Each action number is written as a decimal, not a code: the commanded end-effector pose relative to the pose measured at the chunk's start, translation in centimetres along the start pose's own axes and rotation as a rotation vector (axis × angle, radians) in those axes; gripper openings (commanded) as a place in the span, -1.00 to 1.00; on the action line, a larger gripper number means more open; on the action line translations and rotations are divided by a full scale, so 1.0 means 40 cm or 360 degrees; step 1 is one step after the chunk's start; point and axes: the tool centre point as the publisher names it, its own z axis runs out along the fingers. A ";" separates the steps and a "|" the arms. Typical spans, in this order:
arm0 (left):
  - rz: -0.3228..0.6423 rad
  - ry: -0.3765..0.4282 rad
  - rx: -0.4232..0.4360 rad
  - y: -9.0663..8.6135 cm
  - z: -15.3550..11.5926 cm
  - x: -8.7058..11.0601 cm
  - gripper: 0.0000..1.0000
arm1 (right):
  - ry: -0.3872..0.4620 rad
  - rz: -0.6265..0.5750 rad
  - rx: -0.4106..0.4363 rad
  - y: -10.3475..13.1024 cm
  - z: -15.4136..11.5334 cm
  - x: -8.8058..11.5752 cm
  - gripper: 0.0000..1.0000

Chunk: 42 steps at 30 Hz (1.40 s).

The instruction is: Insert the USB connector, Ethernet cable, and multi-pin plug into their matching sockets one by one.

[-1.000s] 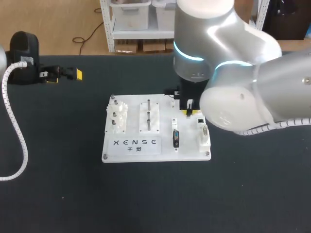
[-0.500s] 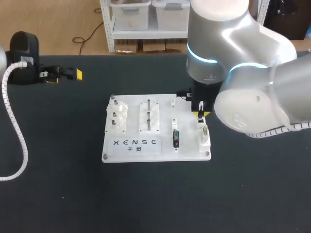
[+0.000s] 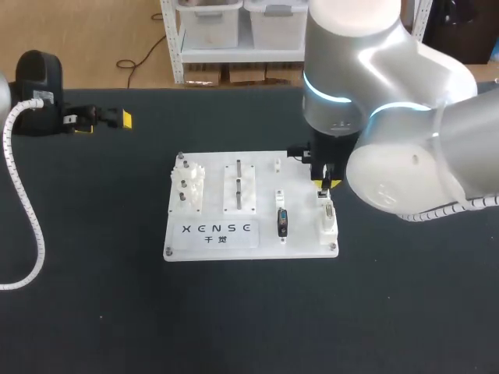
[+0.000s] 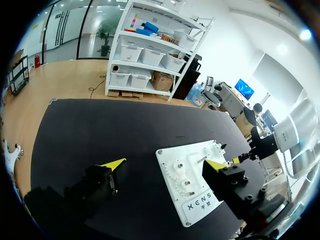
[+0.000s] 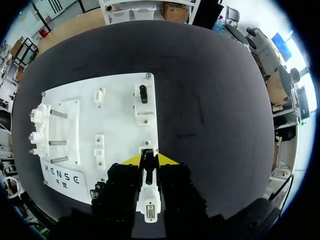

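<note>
Grasping the black Ethernet plug (image 5: pixel 149 205) with the right end effector (image 5: pixel 147 160), its nose at a small socket (image 5: pixel 146 148) on the white board (image 5: pixel 120 100). Holding nothing in released left end effector (image 4: pixel 165 167), well apart from board.

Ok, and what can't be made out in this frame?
Right wrist view: the black plug in the right pincer covers its own tip, so whether it is in the socket is unclear.
Head view: the right arm hides most of that pincer and plug.
Left wrist view: the sockets on the board are too small, and the left pincer covers one corner.
</note>
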 end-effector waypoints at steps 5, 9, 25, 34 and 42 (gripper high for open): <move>0.0000 0.0000 0.0000 0.000 0.000 0.000 1.00 | 0.0000 -0.0001 -0.0007 0.004 0.007 -0.002 -1.00; 0.0000 0.0000 0.0000 0.000 0.000 0.000 1.00 | 0.0002 -0.0003 -0.0009 0.004 0.012 -0.006 -1.00; 0.0000 0.0000 0.0000 0.000 0.000 0.000 1.00 | 0.0013 -0.0010 -0.0006 0.015 0.020 -0.007 -1.00; 0.0000 0.0000 0.0000 0.000 0.000 0.000 1.00 | 0.0027 0.0001 0.0015 0.008 0.030 0.007 -1.00; 0.0000 0.0000 0.0000 0.000 0.000 0.000 1.00 | 0.0030 0.0025 0.0028 -0.004 0.032 0.002 -1.00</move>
